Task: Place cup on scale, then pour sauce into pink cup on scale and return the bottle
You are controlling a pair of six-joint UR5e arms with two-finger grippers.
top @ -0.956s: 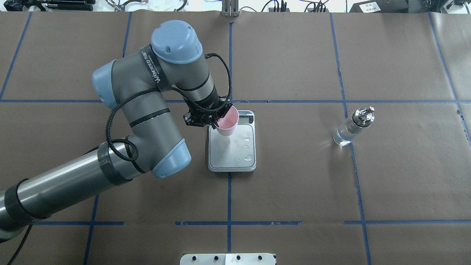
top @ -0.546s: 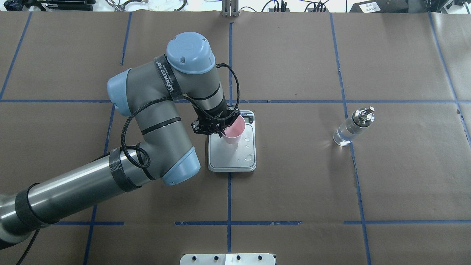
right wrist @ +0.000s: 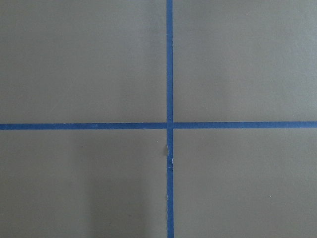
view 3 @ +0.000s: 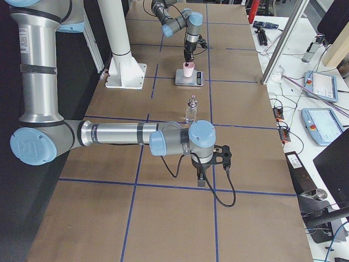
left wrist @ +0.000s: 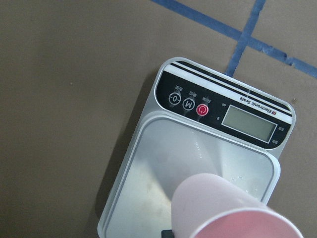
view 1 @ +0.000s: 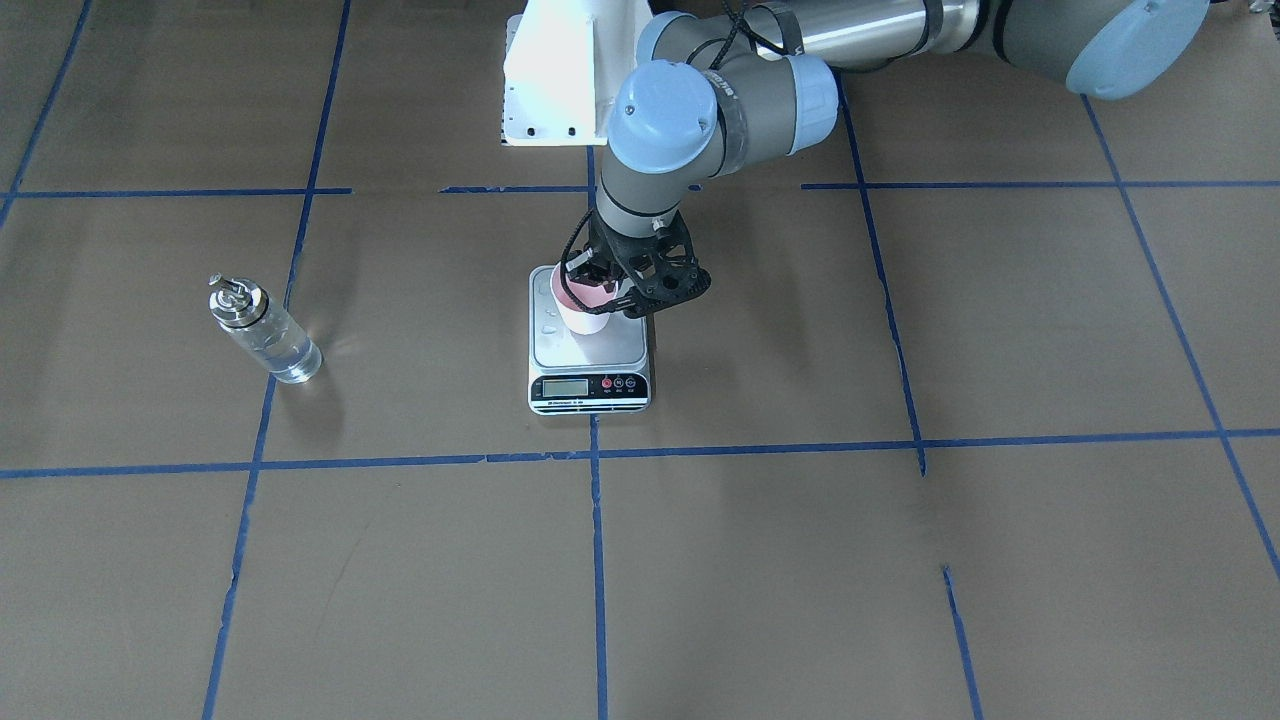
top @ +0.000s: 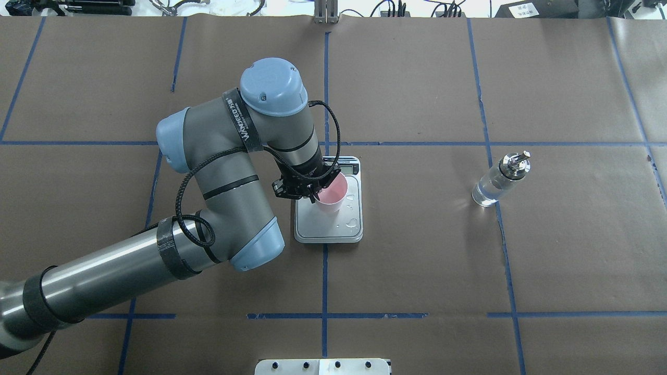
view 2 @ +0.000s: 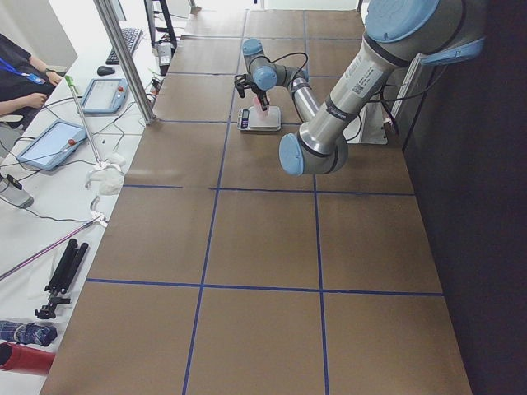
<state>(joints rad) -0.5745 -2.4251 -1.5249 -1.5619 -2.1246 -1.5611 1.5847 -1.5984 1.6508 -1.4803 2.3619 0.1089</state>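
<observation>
one readable label, "electronic scale". left gripper (top: pixel 313 195) pinches the cup (top: pixel 332 194), now further over the scale (top: pixel 323 225); right gripper (view 3: pixel 224 156): empty; open or closed, can't tell.

Blue tape lines (top: pixel 338 315) grid the brown tabletop (top: pixel 417 250); black cables (top: pixel 396 8) lie beyond its 12 o'clock edge in the overhead view.

Scale (top: pixel 328 225) sits mid-counter (top: pixel 417 260). Cup (top: pixel 333 190) is over the scale's platform, toward its display end, in the left end effector (top: pixel 314 194). Bottle (top: pixel 499 179) stands well apart from the scale, on the robot's right.
</observation>
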